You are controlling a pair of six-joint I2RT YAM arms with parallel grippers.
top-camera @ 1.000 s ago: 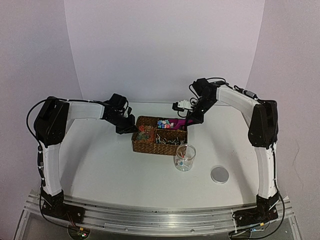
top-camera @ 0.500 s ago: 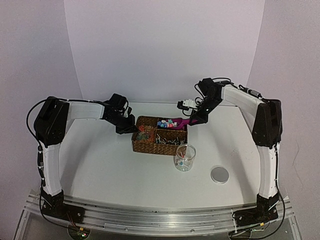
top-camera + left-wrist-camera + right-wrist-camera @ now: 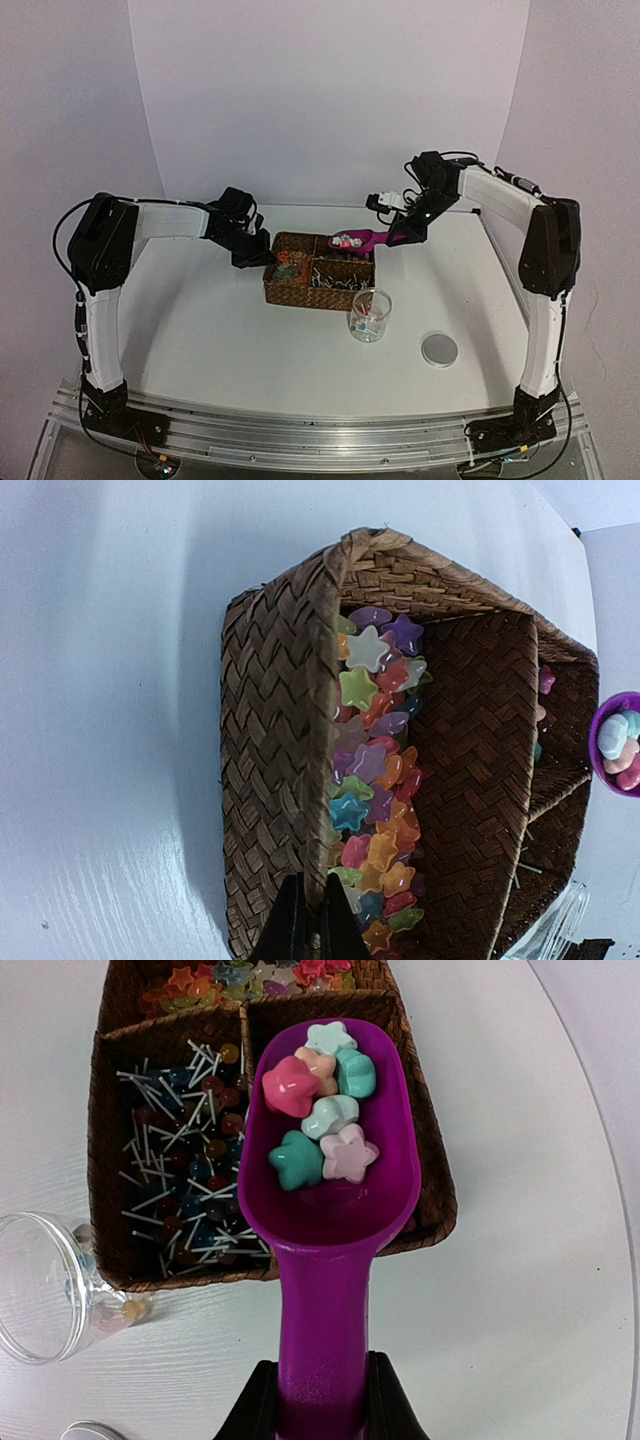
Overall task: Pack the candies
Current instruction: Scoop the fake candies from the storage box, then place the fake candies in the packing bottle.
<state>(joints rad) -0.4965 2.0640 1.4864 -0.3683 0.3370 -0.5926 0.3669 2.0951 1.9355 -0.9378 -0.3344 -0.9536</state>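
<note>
a: where are the candies (image 3: 318, 1100)?
b: a small heap lies in the bowl of the purple scoop (image 3: 325, 1290), held above the basket (image 3: 432, 1195), next to the compartment of lollipops (image 3: 180, 1160).
a: who holds it?
b: the right gripper (image 3: 320, 1400), fingers closed on the handle. the left gripper (image 3: 310, 928) pinches the basket's wall. a glass jar (image 3: 40, 1285) stands just beside the basket.
</note>
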